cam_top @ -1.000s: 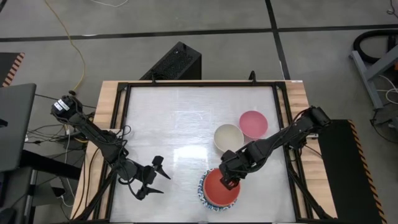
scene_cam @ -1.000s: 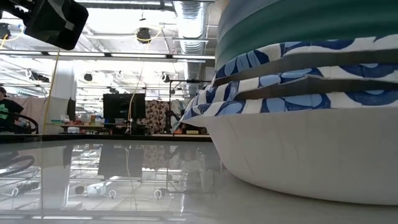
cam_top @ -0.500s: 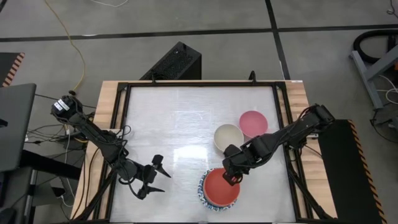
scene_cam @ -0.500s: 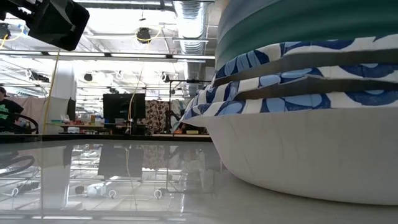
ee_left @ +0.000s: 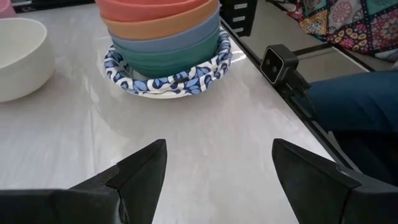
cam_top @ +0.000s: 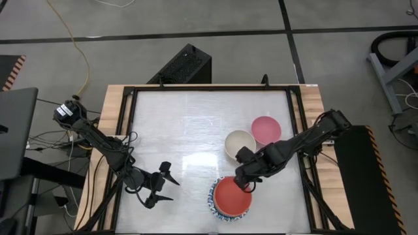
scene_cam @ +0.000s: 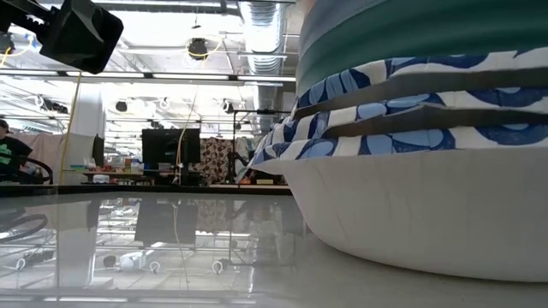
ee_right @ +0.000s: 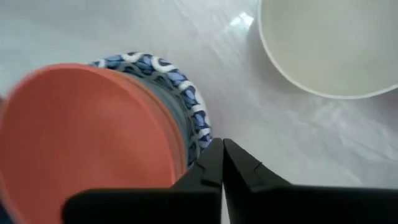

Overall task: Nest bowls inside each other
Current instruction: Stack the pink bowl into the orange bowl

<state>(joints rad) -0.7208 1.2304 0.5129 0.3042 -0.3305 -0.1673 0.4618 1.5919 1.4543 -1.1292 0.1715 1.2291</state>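
Note:
A stack of nested bowls stands near the table's front edge, with the red bowl on top. Below it are an orange one, a blue one and a green one, all inside blue-patterned white bowls. The cream bowl and the pink bowl stand apart on the table, farther back and to the right. My right gripper is shut on nothing, above the stack's far right rim. My left gripper is open, well above the table to the left of the stack.
A small black camera sits at the table's front edge, right beside the stack. A black frame runs around the white tabletop. The far and left parts of the tabletop carry no objects.
My right gripper has risen from the red bowl's far rim and drawn a little toward the table's far right, tipping as it went. The stack has stayed in place.

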